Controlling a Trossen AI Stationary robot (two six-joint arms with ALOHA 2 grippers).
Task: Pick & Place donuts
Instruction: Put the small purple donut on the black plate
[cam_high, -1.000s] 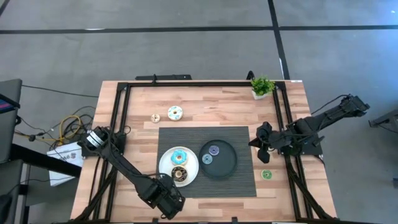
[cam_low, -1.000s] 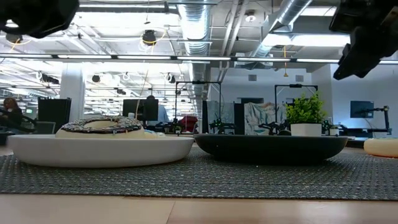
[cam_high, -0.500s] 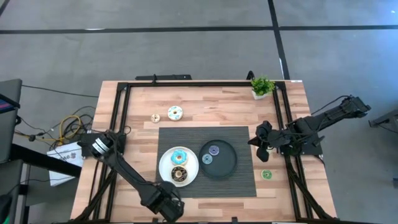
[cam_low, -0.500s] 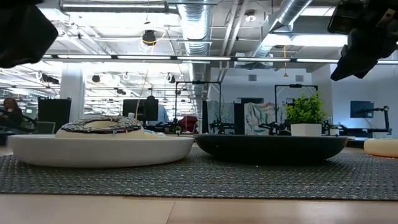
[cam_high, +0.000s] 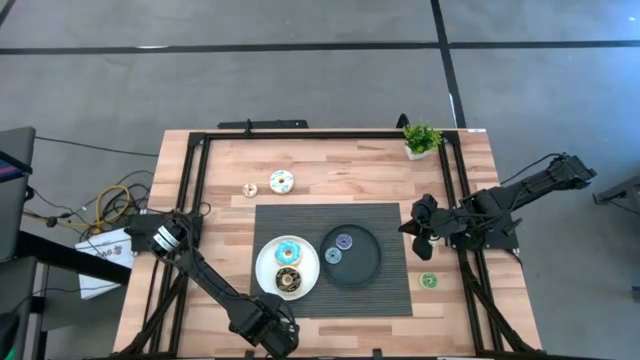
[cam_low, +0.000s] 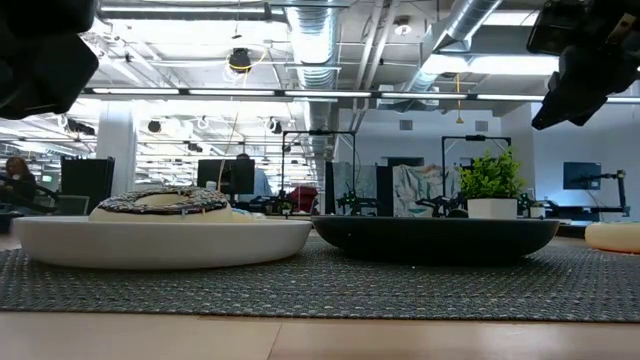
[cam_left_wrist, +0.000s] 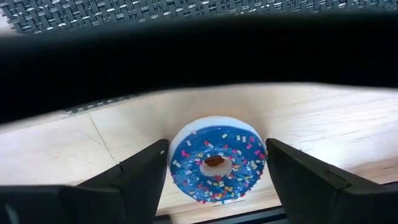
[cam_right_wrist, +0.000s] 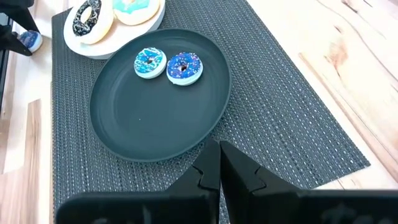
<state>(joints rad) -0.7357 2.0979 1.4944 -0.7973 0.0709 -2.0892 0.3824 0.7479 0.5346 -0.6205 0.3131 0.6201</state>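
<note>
A blue-iced donut with sprinkles lies flat on the wood near the table's front edge. My left gripper points down over it, open, one finger on each side of it. Whether the fingers touch it I cannot tell. In the high view my left gripper hides this donut. A white plate carries a light-blue donut and a chocolate donut. A black plate holds two small donuts, purple and blue. My right gripper waits shut above the mat's right side.
A pale donut and a small yellow one lie on the wood behind the dark woven mat. A small green donut lies right of the mat. A potted plant stands at the far right corner.
My left gripper has sunk toward the table near its front edge, coming down around the blue sprinkled donut, and has stayed open. In the low view its dark shape hangs lower at the left.
</note>
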